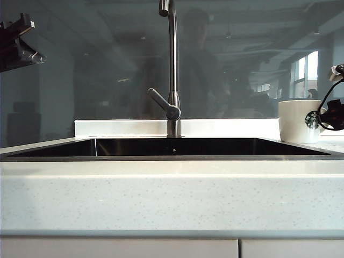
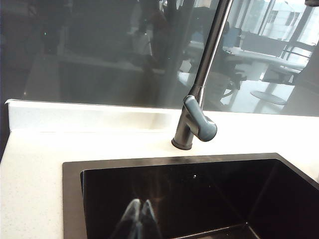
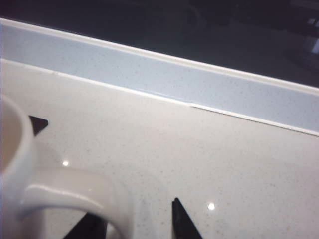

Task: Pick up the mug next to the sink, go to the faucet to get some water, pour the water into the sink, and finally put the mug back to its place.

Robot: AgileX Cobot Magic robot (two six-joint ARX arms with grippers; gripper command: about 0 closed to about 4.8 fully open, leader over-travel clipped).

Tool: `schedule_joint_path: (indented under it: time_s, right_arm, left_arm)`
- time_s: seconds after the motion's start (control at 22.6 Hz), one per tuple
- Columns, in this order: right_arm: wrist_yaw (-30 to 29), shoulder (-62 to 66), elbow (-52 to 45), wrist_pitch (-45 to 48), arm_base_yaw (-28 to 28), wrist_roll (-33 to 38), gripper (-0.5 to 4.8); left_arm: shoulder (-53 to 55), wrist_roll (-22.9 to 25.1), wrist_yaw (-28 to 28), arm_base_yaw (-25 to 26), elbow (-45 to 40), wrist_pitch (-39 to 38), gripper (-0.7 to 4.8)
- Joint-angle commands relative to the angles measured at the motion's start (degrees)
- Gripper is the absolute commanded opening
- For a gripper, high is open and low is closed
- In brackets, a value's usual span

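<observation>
Mug (image 1: 299, 121): white ceramic, round green logo on the side wall toward the right in the exterior view. Stands upright on the bench (image 1: 172, 196) just to the right of the sink (image 1: 172, 147), near the low backsplash ledge. Long axis vertical, mouth up. Loop handle (image 3: 75, 191) points toward the right gripper, away from the sink; in the right wrist view it is thick, glossy and smoothly rounded. Contents cannot be told.

Right gripper (image 3: 134, 221): at the far right of the exterior view, close by the mug's logo side. Its dark fingers (image 3: 182, 221) stand parted on either side of the handle loop, one fingertip showing through the loop, the other just outside it on the bare bench. They do not close on the handle; contact cannot be told.

Left gripper (image 2: 138, 219): raised at the upper left of the exterior view, well apart from the mug, over the left part of the sink. Fingers pressed together, holding nothing.

Sink: wide rectangular sunken basin, dark glossy walls, thin metal rim, long axis running left to right across the exterior view, set in pale speckled stone.

Faucet (image 1: 172, 70): slim brushed-steel tube rising vertically behind the sink's middle, curving at the top out of the exterior view. Short lever handle (image 1: 161, 102) near the base angles up and to the left in that view.
</observation>
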Motion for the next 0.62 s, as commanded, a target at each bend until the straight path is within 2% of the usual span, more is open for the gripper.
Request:
schedule_joint_path:
  time_s: [0.04,0.13,0.22,0.26,0.35,0.62]
  right_arm:
    - [-0.17,0.92,2.08,0.39,0.04,0.42,1.79]
    - [-0.63,1.57,2.56,0.50,0.09,0.44,1.77]
    - [-0.94,2.34,3.23,0.46,0.61,0.59,1.26]
    - [-0.96,2.64,3.32,0.57,0.74,0.59,0.58]
    - [-1.18,2.64,3.32,0.55,1.05,0.59,0.08]
    - [-0.96,2.60,3.58,2.32,1.44,2.64,-0.03]
  left_arm:
    - [-0.15,0.26,0.13,-0.02,0.26,-0.02,-0.04]
    - [-0.15,0.26,0.13,-0.02,0.26,-0.07,-0.04]
    - [-0.15,0.26,0.13,-0.02,0.26,-0.04,-0.04]
    - [-0.15,0.26,0.13,-0.02,0.26,-0.04,-0.04]
    - [-0.15,0.28,0.13,-0.02,0.26,-0.02,-0.04]
    - [-0.15,0.39,0.09,-0.02,0.26,0.04,-0.04]
